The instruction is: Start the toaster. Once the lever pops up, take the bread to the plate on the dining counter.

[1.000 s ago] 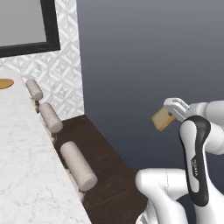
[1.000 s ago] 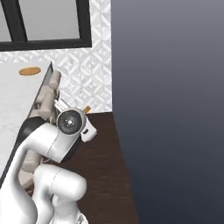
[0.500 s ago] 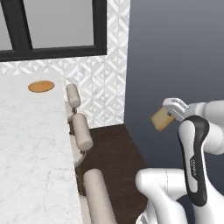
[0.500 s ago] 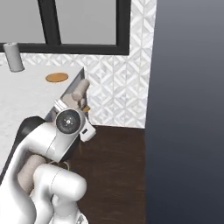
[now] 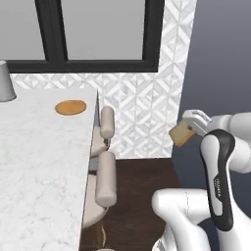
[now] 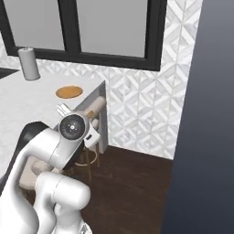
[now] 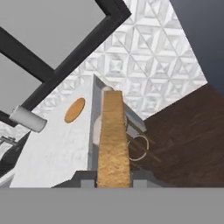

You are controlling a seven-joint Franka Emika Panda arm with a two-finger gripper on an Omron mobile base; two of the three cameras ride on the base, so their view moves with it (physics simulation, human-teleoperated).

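Observation:
My gripper point(image 5: 190, 128) is shut on the bread point(image 5: 181, 134), a tan slice with a golden-brown crust, held in the air to the right of the dining counter point(image 5: 39, 162). In the hand view the bread point(image 7: 113, 140) stands edge-on between the fingertips of the gripper point(image 7: 113, 176). The round orange-brown plate point(image 5: 71, 107) lies bare near the far right corner of the white marble counter, well left of the bread. It also shows as the plate point(image 6: 69, 92) and the plate point(image 7: 75, 110). The toaster and its lever are out of view.
Two padded stools point(image 5: 106, 122) point(image 5: 105, 178) stand along the counter's right side over a dark wood floor. A grey cylinder point(image 6: 28, 64) stands on the counter at the back by the black-framed window. A patterned white tile wall is behind.
The whole picture has shifted, so the base has moved: counter, plate and window now sit nearer and further right. The bread stays held in the same pose.

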